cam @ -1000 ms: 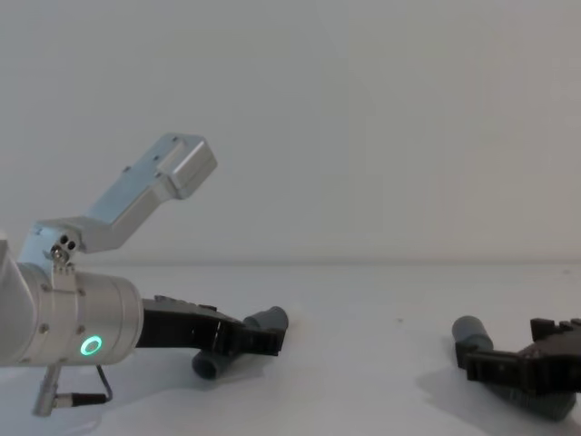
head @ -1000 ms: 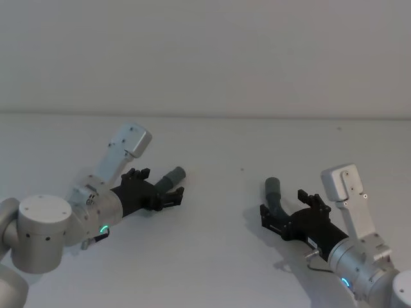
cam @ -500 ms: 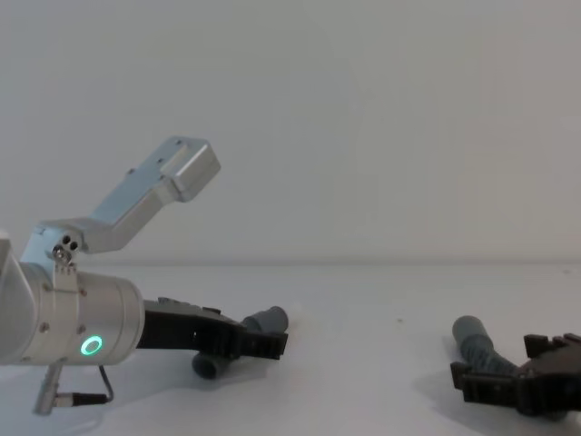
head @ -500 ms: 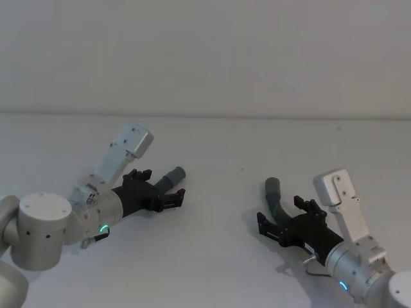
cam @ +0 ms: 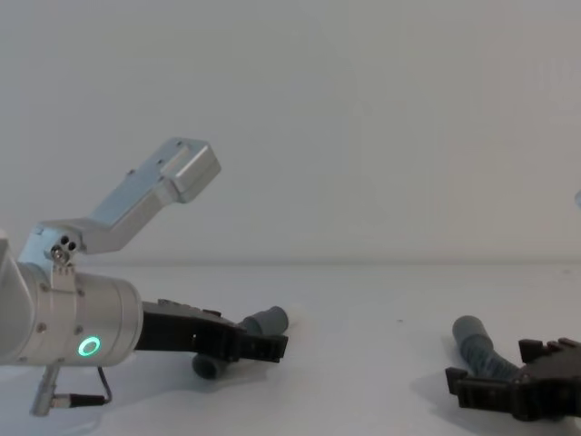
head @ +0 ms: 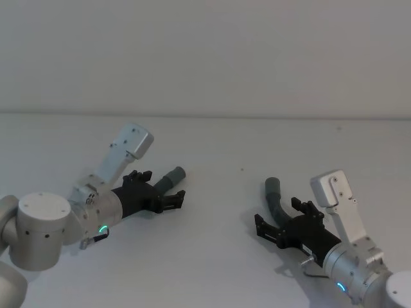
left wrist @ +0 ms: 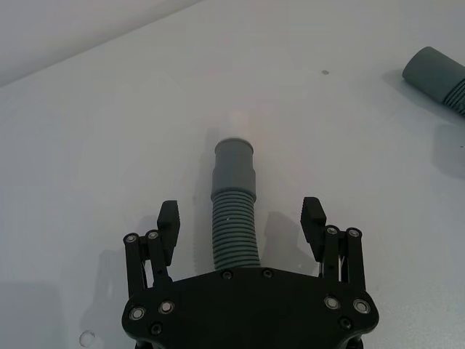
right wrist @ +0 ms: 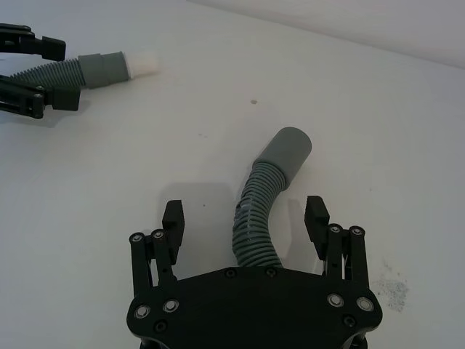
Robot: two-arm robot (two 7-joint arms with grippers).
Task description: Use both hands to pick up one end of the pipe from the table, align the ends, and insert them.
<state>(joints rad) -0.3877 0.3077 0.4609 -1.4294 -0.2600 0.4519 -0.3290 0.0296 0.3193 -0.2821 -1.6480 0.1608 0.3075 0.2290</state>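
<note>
We lower our right gripper (right wrist: pixel 245 209) over its pipe (right wrist: pixel 280 156); it and the left gripper (left wrist: pixel 241 211) gape open, grasping nothing yet.

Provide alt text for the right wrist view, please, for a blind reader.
The right tool, open, straddles a curved grey hose piece lying on the white table. Farther off, the left tool straddles the white-tipped hose piece.

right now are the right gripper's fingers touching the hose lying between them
Apart. In the right wrist view the right gripper is open, and bare table shows between each finger and the hose piece.
</note>
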